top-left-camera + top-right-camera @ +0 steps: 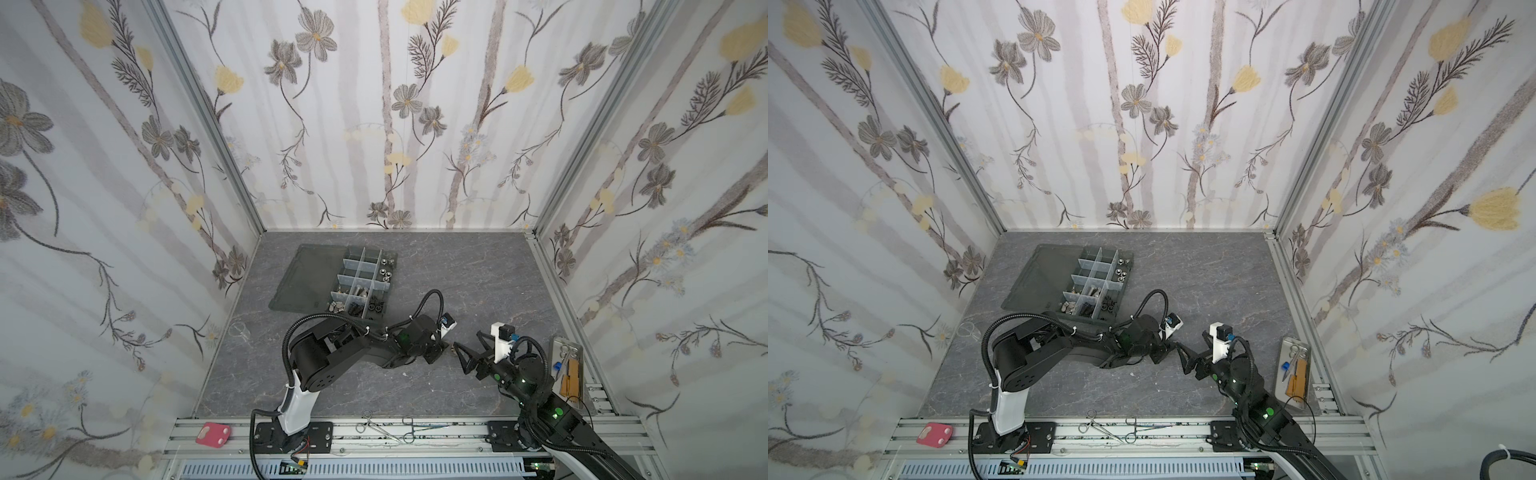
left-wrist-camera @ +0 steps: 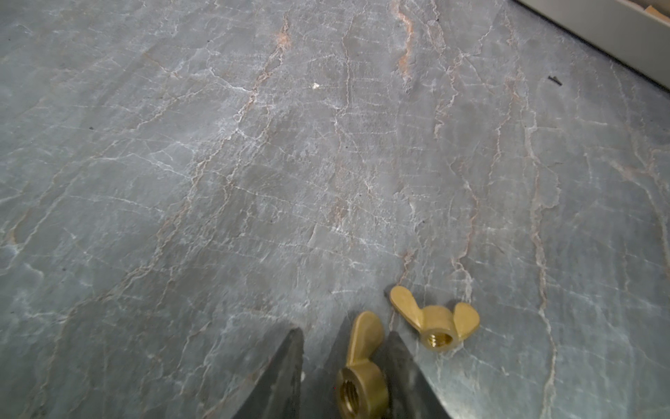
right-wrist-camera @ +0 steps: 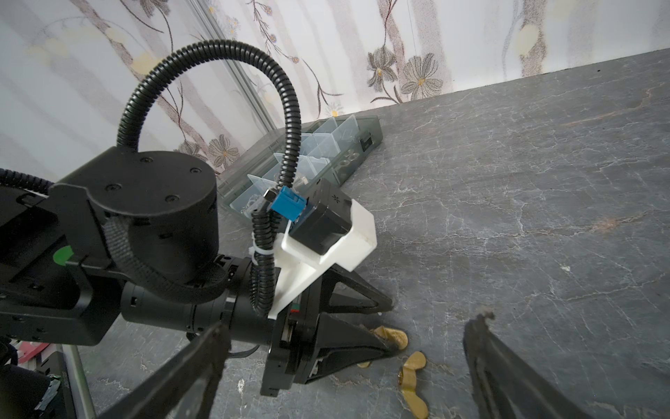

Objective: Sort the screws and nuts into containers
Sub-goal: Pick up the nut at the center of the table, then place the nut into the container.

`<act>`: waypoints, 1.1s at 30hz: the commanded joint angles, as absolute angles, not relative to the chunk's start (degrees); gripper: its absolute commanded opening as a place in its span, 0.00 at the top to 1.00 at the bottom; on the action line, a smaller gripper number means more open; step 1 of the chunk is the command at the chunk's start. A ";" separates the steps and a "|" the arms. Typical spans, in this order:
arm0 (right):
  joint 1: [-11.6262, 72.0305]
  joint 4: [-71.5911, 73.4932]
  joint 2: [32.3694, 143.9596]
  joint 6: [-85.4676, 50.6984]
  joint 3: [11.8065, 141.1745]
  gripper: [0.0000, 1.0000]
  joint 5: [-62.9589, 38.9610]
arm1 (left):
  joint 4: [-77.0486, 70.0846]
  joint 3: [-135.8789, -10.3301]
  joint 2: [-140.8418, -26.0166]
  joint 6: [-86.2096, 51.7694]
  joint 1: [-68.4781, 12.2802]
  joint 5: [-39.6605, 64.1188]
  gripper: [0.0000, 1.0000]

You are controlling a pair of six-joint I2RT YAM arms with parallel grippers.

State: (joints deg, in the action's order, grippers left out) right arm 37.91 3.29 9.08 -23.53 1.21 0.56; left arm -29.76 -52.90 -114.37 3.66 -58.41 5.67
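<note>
Left gripper is down on the table. Its jaws are narrowly apart and straddle a brass wing nut: one jaw touches it, a gap shows at the other, so it's not yet clamped. A second wing nut lies flat on the table just outside that jaw. Right gripper is just beside, facing the left one, jaws spread wide and holding nothing. The organizer box sits well apart toward the back, lid flat open, with silver and black hardware in several cells.
</note>
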 commanded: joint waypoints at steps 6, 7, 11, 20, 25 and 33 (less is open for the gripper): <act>37.97 3.87 9.40 -23.91 1.06 0.00 1.08 | -27.04 -50.39 -112.51 4.80 -58.27 2.67 0.79; 38.02 3.86 9.40 -23.89 1.13 0.00 1.07 | -27.11 -50.25 -112.59 4.83 -58.19 2.46 0.79; 37.97 3.96 9.49 -23.91 1.13 0.00 1.14 | -27.52 -50.11 -111.76 5.40 -58.10 0.86 0.79; 37.97 4.04 9.58 -23.90 1.05 0.00 1.13 | -26.71 -49.07 -101.71 5.00 -54.37 -1.66 0.83; 37.97 4.12 9.76 -23.86 0.99 0.00 1.14 | -23.88 -47.78 -92.03 0.98 -46.82 -3.25 0.82; 37.97 4.11 9.71 -23.99 1.05 0.00 1.24 | -4.28 -49.83 -83.62 -10.75 -26.66 -9.48 0.83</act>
State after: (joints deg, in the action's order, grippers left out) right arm 37.91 3.29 9.65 -23.53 1.17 0.58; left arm -13.72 -49.41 -84.75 -5.19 -29.95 -7.11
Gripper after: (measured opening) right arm 0.997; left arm 0.170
